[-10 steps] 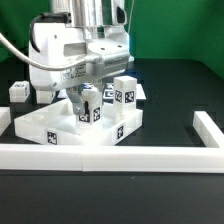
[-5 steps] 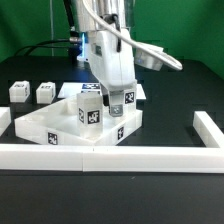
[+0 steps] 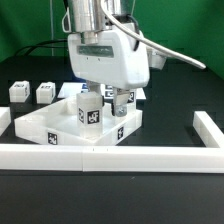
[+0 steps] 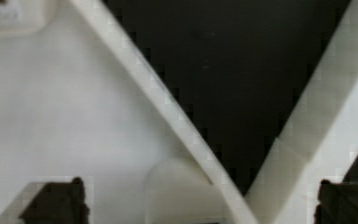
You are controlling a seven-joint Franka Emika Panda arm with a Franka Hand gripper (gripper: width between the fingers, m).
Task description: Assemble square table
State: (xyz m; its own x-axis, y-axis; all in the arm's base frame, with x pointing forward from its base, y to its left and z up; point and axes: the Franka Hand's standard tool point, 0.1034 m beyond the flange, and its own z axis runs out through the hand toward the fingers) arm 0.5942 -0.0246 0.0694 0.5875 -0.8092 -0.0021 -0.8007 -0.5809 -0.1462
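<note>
top (image 3: 45,125) lies flat on the tabletop (image 3: 170,100), near edge up against the wall (image 3: 150,157), looks touching. prob braced there so it won't slide or spin while legs get screwed in. 2 legs stand upright on it: left leg (image 3: 90,110) and right leg (image 3: 125,100), close together, tags facing cam, likely seated at corner holes, but the holes themselves are hidden. one loose leg (image 3: 18,91) and a second loose leg (image 3: 45,93) sit on the tabletop at the exterior view's left, far side, well apart from the top, parked out of the way till needed.

gripper (image 3: 103,95) points straight down over the 2 upright legs, low, tips well below the leg tops. in the wrist view the gripper (image 4: 197,200) has its fingertips (image 4: 51,200) spread wide at the frame edges w/ nothing pinched, so released. a small rounded white bit (image 4: 185,190) sits between them, maybe a leg top, can't tell. the rest of that view is the white top (image 4: 69,120) w/ rim ridges and dark tabletop (image 4: 247,70) beyond. the vertical pose fits dropping onto a leg for a twist, just my read.

vs 0.5 s ago: the hand has turned about its vertical axis, broad face now toward cam, and its body sits more to the exterior view's left. 1 s ago it was further left and tilted, hiding the second loose leg. top and 3 legs haven't moved, left leg has turned since 1 s ago.
</note>
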